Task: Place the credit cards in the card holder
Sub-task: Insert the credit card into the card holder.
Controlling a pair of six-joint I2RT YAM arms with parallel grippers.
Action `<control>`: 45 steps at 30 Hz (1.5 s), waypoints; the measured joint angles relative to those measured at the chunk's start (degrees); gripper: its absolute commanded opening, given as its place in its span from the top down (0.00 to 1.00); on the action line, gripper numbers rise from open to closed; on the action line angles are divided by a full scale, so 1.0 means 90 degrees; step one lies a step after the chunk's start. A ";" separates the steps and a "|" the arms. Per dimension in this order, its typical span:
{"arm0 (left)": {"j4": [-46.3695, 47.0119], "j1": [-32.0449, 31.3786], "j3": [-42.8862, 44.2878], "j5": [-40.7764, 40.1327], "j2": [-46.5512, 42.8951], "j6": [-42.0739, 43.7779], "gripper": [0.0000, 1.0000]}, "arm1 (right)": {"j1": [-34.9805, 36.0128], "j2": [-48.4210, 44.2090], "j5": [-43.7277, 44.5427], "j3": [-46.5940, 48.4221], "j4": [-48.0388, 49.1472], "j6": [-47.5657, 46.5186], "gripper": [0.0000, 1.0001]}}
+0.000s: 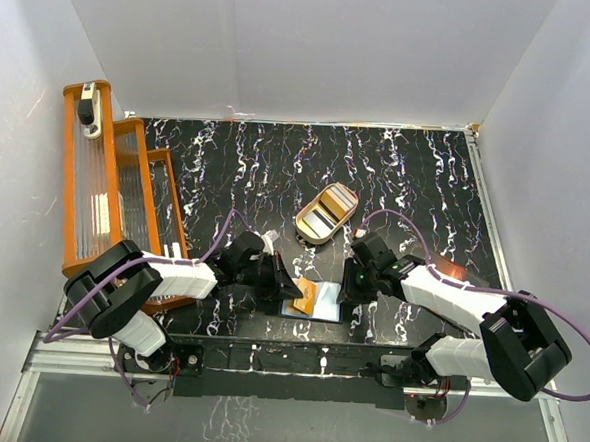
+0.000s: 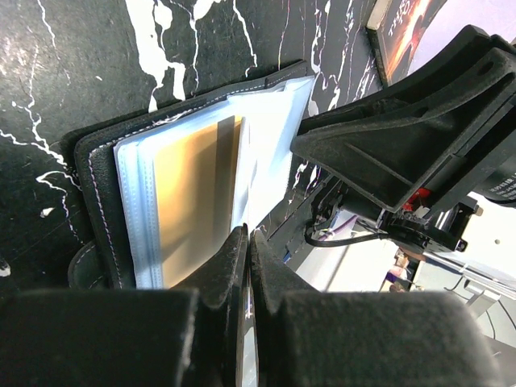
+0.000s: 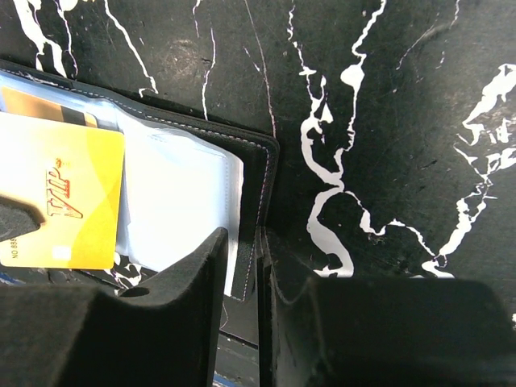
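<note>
The black card holder point(image 1: 322, 309) lies open near the table's front edge, its clear sleeves up point(image 2: 93, 177) point(image 3: 262, 169). A gold-orange credit card point(image 2: 193, 201) shows inside a sleeve. My left gripper point(image 1: 283, 283) point(image 2: 248, 234) is shut on a yellow credit card point(image 1: 305, 297) point(image 3: 60, 201), held over the holder's left side and seen only edge-on between the jaws in the left wrist view. My right gripper point(image 1: 345, 287) point(image 3: 242, 238) straddles the holder's right cover edge. Its jaws are narrowly open, with a thin gap left on the sleeve side.
A tan oval tray point(image 1: 326, 212) holding more cards stands just behind the holder. An orange rack point(image 1: 107, 184) fills the left side. A dark sheet with pale lettering point(image 2: 403, 24) lies under the right arm. White walls enclose the table.
</note>
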 measured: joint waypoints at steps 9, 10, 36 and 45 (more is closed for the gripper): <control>-0.0041 -0.0032 0.0000 -0.0063 -0.0049 0.0000 1.00 | 0.0002 0.0000 0.0078 -0.0002 -0.0010 0.0002 0.83; -0.0024 -0.0032 0.0000 -0.0063 -0.0046 -0.0002 1.00 | 0.0002 0.0000 0.0078 -0.0002 -0.0010 0.0002 0.83; 0.0403 -0.0177 -0.0044 -0.0257 0.0355 -0.0034 1.00 | 0.0002 -0.0068 0.0194 0.0000 -0.0129 0.0100 0.81; 0.0231 -0.0299 -0.0002 -0.0466 0.0374 -0.0245 1.00 | 0.0002 -0.0075 0.0379 0.0000 -0.0248 0.0185 0.91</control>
